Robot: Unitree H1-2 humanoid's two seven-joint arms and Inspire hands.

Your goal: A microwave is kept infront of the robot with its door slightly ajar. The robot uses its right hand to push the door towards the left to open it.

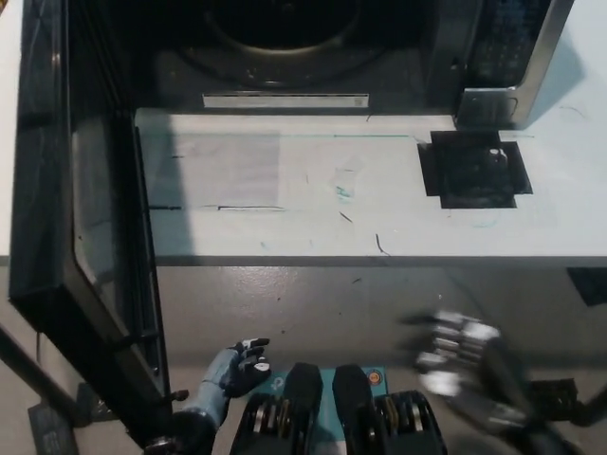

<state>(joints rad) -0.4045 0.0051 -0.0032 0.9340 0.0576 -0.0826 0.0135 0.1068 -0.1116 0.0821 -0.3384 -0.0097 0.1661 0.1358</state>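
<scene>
The microwave [313, 57] sits at the far edge of the pale table [379, 209], its door [85, 237] swung wide open to the left, reaching out past the table's near edge. Below that edge, right of the door, the right hand [455, 365] is a motion blur; its fingers cannot be made out. The left hand [237, 368] hangs just beside the door's lower corner, fingers loosely curled and apart.

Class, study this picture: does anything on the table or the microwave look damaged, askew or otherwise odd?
The table carries scratches and a greenish smear, and a square of black tape with ragged edges sits by the microwave. The microwave door hangs wide open past the table edge. Nothing is spilled.
</scene>
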